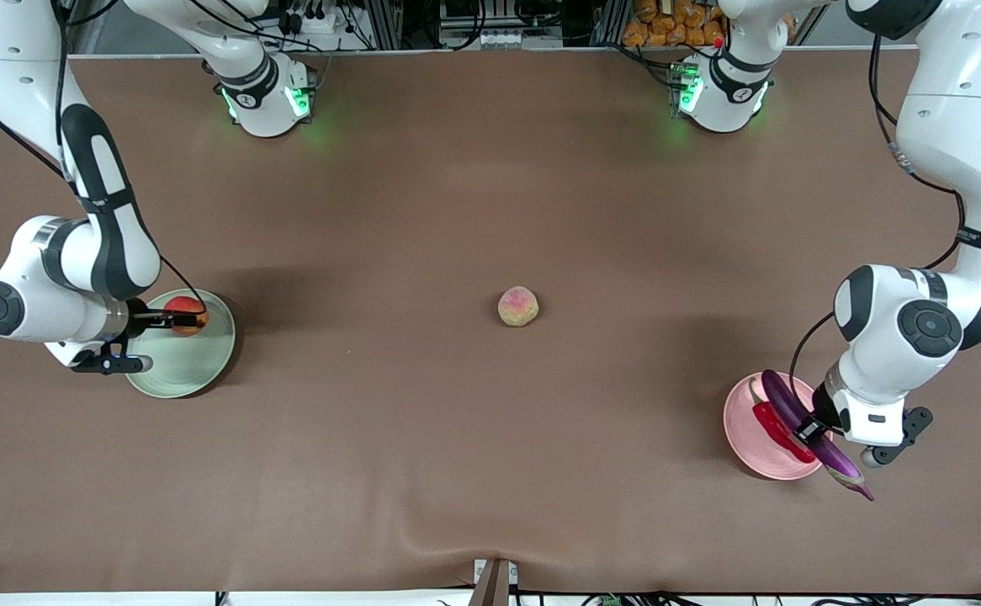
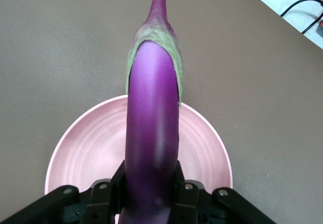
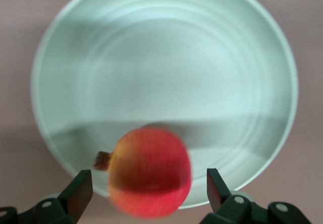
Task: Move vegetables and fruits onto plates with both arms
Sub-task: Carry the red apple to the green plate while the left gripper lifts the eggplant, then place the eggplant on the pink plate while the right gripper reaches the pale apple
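Observation:
My right gripper (image 1: 177, 320) (image 3: 149, 179) stands open over the pale green plate (image 1: 179, 370) (image 3: 166, 67). The red fruit (image 1: 185, 314) (image 3: 150, 178) with its small crown tip sits between the fingers (image 3: 81, 189), with a gap on each side. My left gripper (image 1: 812, 429) (image 2: 151, 199) is shut on the long purple eggplant (image 1: 785, 402) (image 2: 151, 133), held over the pale pink plate (image 1: 743, 421) (image 2: 86, 148). The red chili pepper (image 1: 781, 431) lies on that pink plate beside the eggplant. The yellow-green fruit (image 1: 518, 305) rests mid-table.
Brown cloth covers the whole table. The green plate is at the right arm's end, the pink plate at the left arm's end. Both arm bases (image 1: 267, 97) (image 1: 722, 88) stand along the table edge farthest from the front camera.

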